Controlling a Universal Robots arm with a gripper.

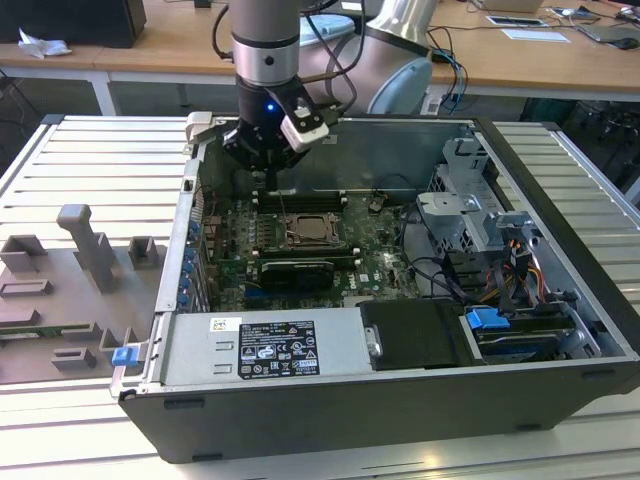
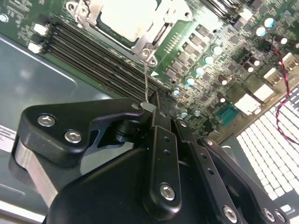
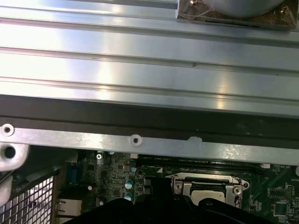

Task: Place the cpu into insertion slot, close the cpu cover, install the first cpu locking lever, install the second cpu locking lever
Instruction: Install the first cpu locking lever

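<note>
One arm, one open computer case (image 1: 330,420) sitting on the slatted surface (image 1: 100,150). Going from the exterior view's left: a grey fixture tray (image 1: 70,290) lies beside the case, then the gripper (image 1: 268,175) hangs low over the green board, then the insertion slot (image 1: 315,232) sits mid-board, and the drive cage (image 1: 470,210) is well off to the right.

In the second wrist view the cpu (image 2: 125,18) lies in the slot with the cpu cover (image 2: 147,44) down around it, so those two steps look done to me. The gripper is pinched nearly all the way together on the free end of a locking lever (image 2: 146,79), a thin wire rod that runs to the socket corner.

My take: that rod's light but springy and slick, so it'll want to slip out or snap back, and the bent tip is the spot to grab. The cpu itself is fragile, so best left alone
</note>
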